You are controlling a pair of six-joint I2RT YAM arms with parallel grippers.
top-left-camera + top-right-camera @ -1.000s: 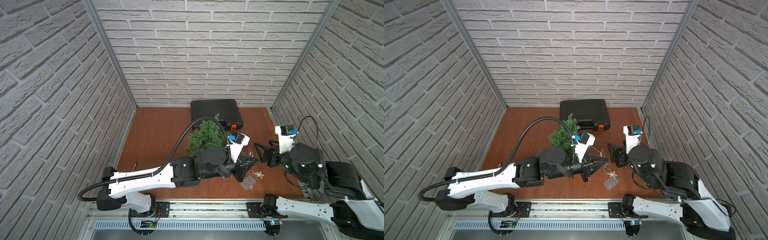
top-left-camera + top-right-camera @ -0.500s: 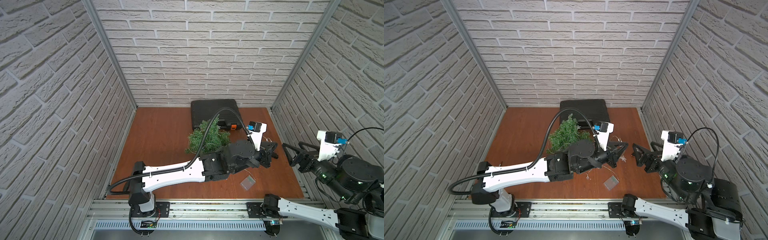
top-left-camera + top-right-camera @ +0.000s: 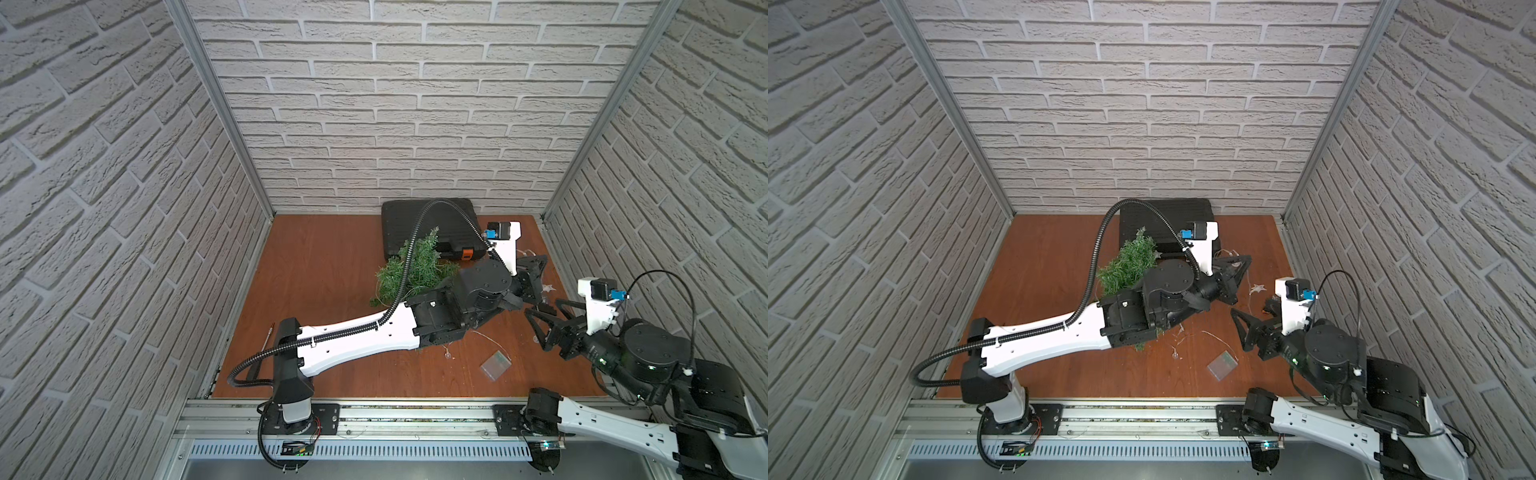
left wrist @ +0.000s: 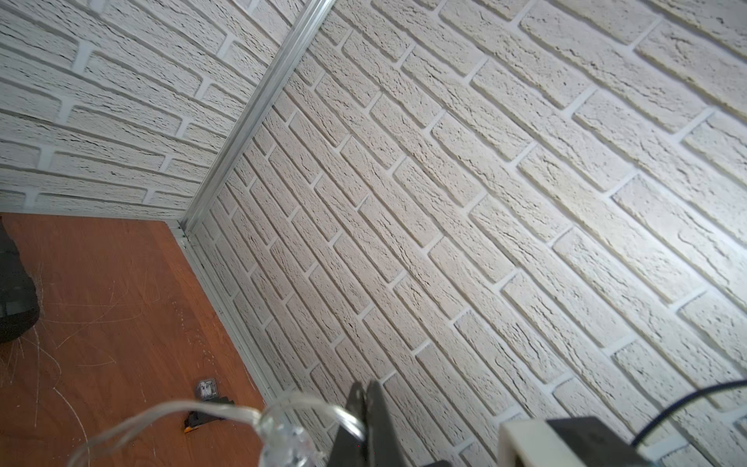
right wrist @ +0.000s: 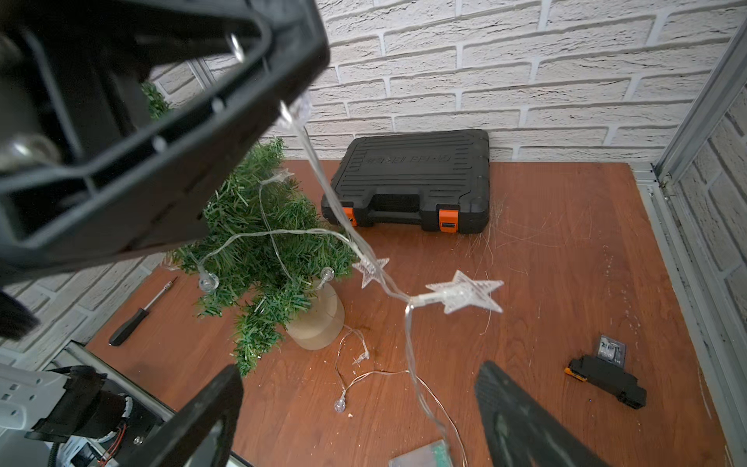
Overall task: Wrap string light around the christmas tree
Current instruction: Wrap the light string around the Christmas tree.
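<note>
So the string light [image 5: 465, 297] has a loop or so draped over the christmas tree [image 5: 262, 242]. The rest trails off beside the tree onto the table [image 5: 566, 263], clear battery box [image 3: 495, 365] included. The left gripper [image 4: 365, 404] pinches the wire up beside the tree, and the right gripper [image 5: 361, 370] hangs spread and empty nearby. Plenty of wrapping left, I'd say.

christmas tree [image 3: 415, 266] base hidden behind left arm [image 3: 357, 336], string light [image 4: 283, 436] bulb blurred
</note>
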